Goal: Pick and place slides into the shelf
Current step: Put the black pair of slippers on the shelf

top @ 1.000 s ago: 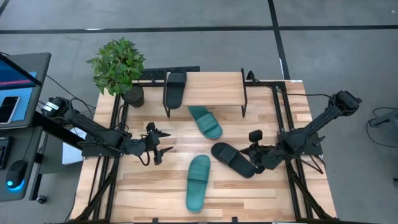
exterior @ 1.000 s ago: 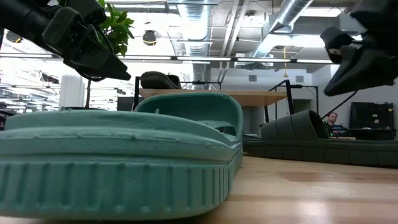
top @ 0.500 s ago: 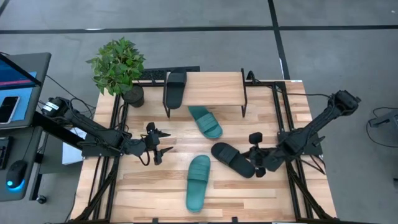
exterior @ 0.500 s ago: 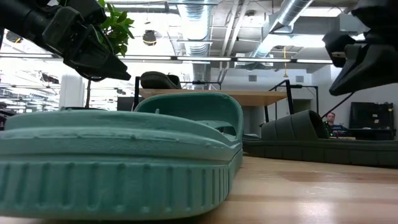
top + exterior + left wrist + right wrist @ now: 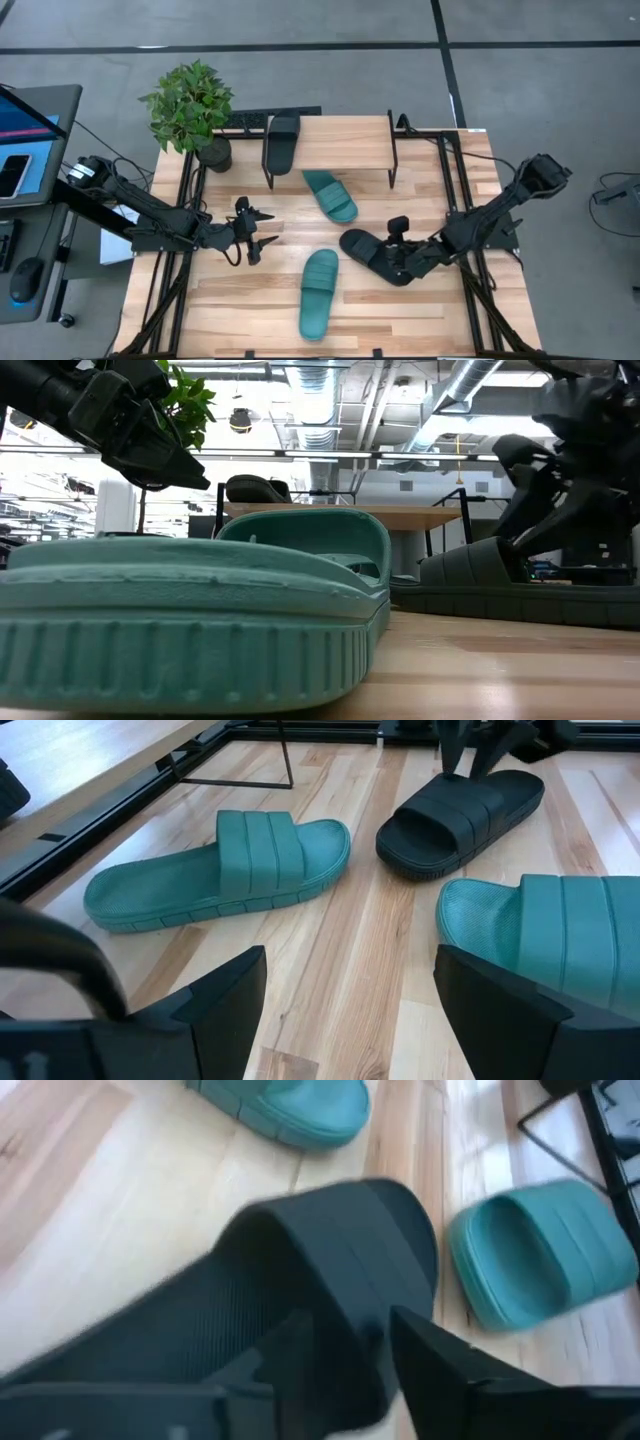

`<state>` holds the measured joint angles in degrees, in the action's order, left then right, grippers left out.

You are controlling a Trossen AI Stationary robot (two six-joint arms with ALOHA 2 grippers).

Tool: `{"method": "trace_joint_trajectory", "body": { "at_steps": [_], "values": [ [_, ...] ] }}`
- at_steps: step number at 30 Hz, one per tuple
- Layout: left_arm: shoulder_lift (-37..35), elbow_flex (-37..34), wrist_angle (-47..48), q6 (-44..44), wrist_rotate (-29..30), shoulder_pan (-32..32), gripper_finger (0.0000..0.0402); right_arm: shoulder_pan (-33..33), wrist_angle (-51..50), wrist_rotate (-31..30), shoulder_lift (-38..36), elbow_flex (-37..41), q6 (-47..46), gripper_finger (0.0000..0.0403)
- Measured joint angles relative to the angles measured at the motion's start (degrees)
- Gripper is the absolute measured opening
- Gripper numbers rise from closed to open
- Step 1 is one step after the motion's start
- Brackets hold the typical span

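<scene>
A black slide lies on the table right of centre. My right gripper is down at it, open, one finger on each side of the strap's edge. One teal slide lies just in front of the shelf. The other teal slide lies near the table's front edge. A second black slide rests on its sole on the left end of the shelf's plank. My left gripper hangs open above the table at the left, with nothing between its fingers. My right gripper reaches the black slide's strap slanting down from the table's right side. Its open fingers stand on either side of the strap's edge. The view is blurred, and I cannot tell whether they touch it. The slide lies flat on the table.
A potted plant stands at the table's far left corner beside the shelf. Thin black frame legs carry the shelf's plank. Bare wood lies between the slides at the table's centre and along its front edge. A desk with a screen stands off the table's left.
My right gripper has come down and toward the table's left onto the black slide, and its fingers have gone from shut to open. The slides have stayed where they were.
</scene>
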<state>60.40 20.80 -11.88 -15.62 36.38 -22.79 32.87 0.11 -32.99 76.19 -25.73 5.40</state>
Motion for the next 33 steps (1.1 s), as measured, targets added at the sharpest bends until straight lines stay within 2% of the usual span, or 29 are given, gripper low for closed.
{"method": "trace_joint_trajectory", "body": {
  "at_steps": [6, 10, 14, 19, 20, 24, 33],
  "values": [
    [0.0, 0.0, 0.0, 0.0, 0.0, 0.0, 0.0274, -1.66, 4.07, 0.01, 5.39, -0.1, 3.27, 0.0191],
    [0.0, 0.0, 0.02, 0.0, 0.0, 0.0, 0.0274, -3.72, 5.0, -0.16, 8.91, -0.29, 3.25, 0.0194],
    [0.0, 0.0, 0.02, 0.02, 0.0, 0.0, 0.0274, -4.49, 7.33, -2.03, 10.96, -0.32, 3.3, 0.0152],
    [0.0, 0.0, 0.02, 0.02, 0.0, 0.0, 0.0274, -4.46, 5.44, -3.89, 11.2, -2.48, 3.68, 0.003],
    [0.0, 0.0, 0.02, 0.02, 0.0, 0.0, 0.0274, -4.4, 4.87, -3.92, 11.24, -3.05, 3.69, 0.0017],
    [0.0, 0.0, 0.02, 0.0, 0.0, 0.0, 0.0274, -2.93, 0.88, -6.26, 11.4, -5.67, 1.62, 0.001],
    [0.0, 0.0, 0.01, 0.0, 0.0, 0.02, 0.0274, 2.57, -12.7, -19.32, 11.36, -11.81, -5.23, 0.0004]
  ]
}}
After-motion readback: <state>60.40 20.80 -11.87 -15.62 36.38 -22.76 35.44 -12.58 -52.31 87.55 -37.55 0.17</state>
